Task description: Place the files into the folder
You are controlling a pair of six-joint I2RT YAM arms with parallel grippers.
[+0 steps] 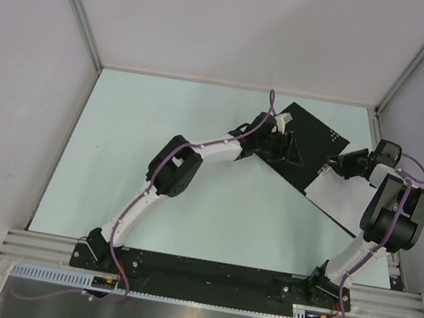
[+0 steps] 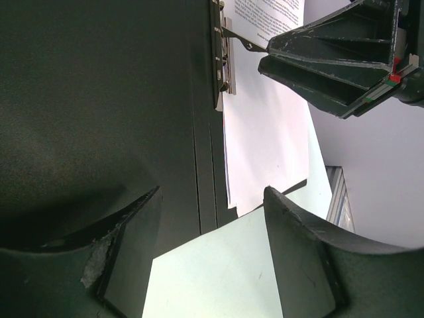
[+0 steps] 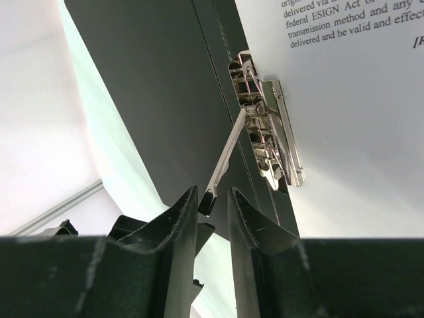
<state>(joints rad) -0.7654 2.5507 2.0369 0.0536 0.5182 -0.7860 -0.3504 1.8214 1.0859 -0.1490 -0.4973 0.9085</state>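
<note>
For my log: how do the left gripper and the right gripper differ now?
The left gripper is wide open, empty; the right gripper is narrow around the clip lever tip. The left gripper is by the folder edge, the right gripper at its clip. Both are over the folder.

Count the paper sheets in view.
At least 2: overlapping sheets lie in the open folder, on its right half, edges at the metal clip. More sheets may be hidden beneath them.
</note>
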